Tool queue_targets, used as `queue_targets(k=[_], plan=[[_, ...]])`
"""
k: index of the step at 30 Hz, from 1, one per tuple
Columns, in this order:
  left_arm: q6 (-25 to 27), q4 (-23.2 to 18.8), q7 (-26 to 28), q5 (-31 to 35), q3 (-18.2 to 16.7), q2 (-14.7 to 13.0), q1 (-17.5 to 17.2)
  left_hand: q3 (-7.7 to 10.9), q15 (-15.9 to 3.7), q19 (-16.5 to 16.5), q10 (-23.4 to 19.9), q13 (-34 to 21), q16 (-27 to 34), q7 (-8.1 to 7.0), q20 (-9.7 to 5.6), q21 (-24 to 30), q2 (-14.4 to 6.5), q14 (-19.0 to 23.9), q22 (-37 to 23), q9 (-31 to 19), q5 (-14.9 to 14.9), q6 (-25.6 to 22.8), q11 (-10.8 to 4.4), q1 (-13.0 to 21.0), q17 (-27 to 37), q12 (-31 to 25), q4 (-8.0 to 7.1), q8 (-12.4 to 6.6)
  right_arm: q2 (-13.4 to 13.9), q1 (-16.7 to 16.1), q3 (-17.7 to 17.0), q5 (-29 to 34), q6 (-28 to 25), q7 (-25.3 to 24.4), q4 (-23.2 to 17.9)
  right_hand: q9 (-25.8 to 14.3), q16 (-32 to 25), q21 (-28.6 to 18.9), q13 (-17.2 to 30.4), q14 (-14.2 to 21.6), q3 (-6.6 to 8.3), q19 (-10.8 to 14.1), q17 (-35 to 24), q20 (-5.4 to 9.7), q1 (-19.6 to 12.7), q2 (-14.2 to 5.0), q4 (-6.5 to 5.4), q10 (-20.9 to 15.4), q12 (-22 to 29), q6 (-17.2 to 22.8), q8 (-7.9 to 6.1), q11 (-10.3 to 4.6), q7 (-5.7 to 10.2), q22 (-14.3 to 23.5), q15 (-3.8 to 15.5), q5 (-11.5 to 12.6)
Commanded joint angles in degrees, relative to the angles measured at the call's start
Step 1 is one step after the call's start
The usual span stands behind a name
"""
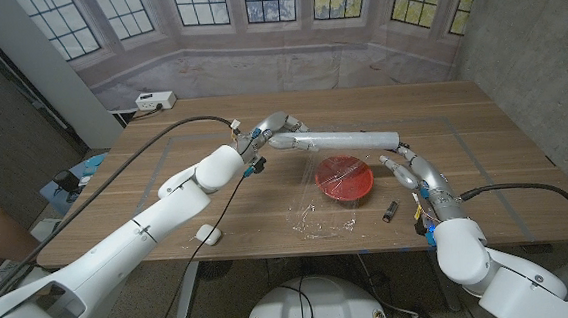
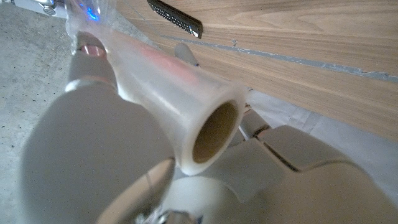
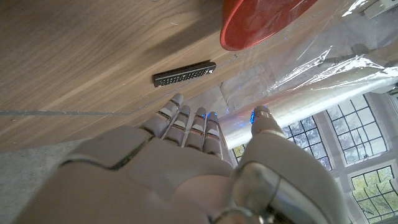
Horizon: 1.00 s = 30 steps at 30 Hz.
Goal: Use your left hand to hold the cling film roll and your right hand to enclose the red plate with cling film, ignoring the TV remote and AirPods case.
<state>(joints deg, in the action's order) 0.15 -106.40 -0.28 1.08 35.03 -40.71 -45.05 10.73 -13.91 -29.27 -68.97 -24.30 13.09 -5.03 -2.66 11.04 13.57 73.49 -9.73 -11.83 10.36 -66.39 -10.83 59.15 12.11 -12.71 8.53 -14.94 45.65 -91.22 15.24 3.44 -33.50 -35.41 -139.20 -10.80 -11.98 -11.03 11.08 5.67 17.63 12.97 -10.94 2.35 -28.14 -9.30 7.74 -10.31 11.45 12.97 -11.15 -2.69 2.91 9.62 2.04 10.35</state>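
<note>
The cling film roll (image 1: 343, 140) hangs level above the table behind the red plate (image 1: 343, 177). My left hand (image 1: 270, 128) grips its left end; in the left wrist view the roll (image 2: 168, 81) runs away from that hand (image 2: 93, 155), hollow core toward the camera. A clear sheet of film (image 1: 320, 212) drops from the roll over the plate and lies crumpled on the table in front of it. My right hand (image 1: 402, 166) hovers right of the plate, under the roll's right end. Its fingers (image 3: 186, 121) are stretched out and hold nothing, near the film (image 3: 323, 56) and the plate (image 3: 261, 22).
A black TV remote (image 1: 391, 211) lies right of the film's front edge, close to my right forearm, and shows as remote (image 3: 183, 73) and remote (image 2: 177, 18). A white AirPods case (image 1: 207, 234) sits at front left under my left arm. A person's arm is at the far left edge.
</note>
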Motion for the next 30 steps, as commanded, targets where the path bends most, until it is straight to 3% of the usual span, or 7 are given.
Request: queue_targets(k=[1, 11, 19, 30], plan=[[-2.03, -4.35, -1.04, -2.30, -1.40, -0.94, -2.01, -0.04, 0.08, -0.23, -0.48, -0.30, 0.04, 0.08, -0.14, -0.04, -18.71, 0.08, -0.09, -0.33, 0.31, -0.32, -0.03, 18.45, 0.15, -0.01, 0.10, -0.45, -0.93, 0.44, -0.70, -0.70, 0.82, -0.37, 2.14, -0.14, 0.06, 0.00, 0.18, 0.24, 0.45, 0.49, -0.08, 0.96, -0.48, 0.11, 0.14, -0.24, -0.15, 0.22, -0.12, 0.33, -0.05, 0.09, 3.52, 0.25], [-1.86, -6.77, -0.35, -3.38, -2.84, -1.75, -4.23, -0.05, 0.12, -0.24, -0.50, -0.29, 0.08, 0.07, -0.14, -0.03, -18.79, 0.15, -0.09, -0.33, 0.32, -0.45, -0.05, 18.34, 0.16, 0.03, 0.02, -0.49, -1.72, 0.22, -2.28, -1.76, 1.71, -1.07, 4.88, -0.14, 0.06, 0.01, 0.18, 0.25, 0.46, 0.58, -0.09, 0.88, -0.51, 0.12, 0.13, -0.15, -0.18, 0.14, -0.08, 0.32, -0.09, 0.08, 3.49, 0.24], [-2.02, -7.67, -0.15, -3.95, -3.34, -2.06, -5.28, -0.04, 0.10, -0.27, -0.47, -0.27, 0.10, 0.08, -0.14, -0.02, -18.77, 0.16, -0.09, -0.32, 0.33, -0.42, -0.06, 18.37, 0.20, 0.09, 0.05, -0.47, -1.73, -1.44, -5.47, -2.92, 2.52, -1.49, 7.25, -0.14, 0.07, 0.03, 0.18, 0.28, 0.48, 0.60, -0.09, 0.85, -0.56, 0.14, 0.15, -0.11, -0.19, 0.10, -0.06, 0.28, -0.01, 0.08, 3.60, 0.25], [-1.21, -10.03, -0.12, -4.68, -3.54, -2.20, -6.45, -0.04, 0.08, -0.24, -0.44, -0.32, 0.07, 0.08, -0.10, -0.03, -18.77, 0.15, -0.09, -0.32, 0.34, -0.39, -0.08, 18.33, 0.18, 0.11, 0.06, -0.45, -2.77, -2.58, -8.08, -4.01, 7.58, -2.09, 12.03, -0.13, 0.07, -0.02, 0.18, 0.30, 0.48, 0.85, -0.09, 1.08, -0.59, 0.17, 0.16, -0.14, -0.17, 0.04, -0.04, 0.21, 0.03, 0.07, 3.60, 0.23]])
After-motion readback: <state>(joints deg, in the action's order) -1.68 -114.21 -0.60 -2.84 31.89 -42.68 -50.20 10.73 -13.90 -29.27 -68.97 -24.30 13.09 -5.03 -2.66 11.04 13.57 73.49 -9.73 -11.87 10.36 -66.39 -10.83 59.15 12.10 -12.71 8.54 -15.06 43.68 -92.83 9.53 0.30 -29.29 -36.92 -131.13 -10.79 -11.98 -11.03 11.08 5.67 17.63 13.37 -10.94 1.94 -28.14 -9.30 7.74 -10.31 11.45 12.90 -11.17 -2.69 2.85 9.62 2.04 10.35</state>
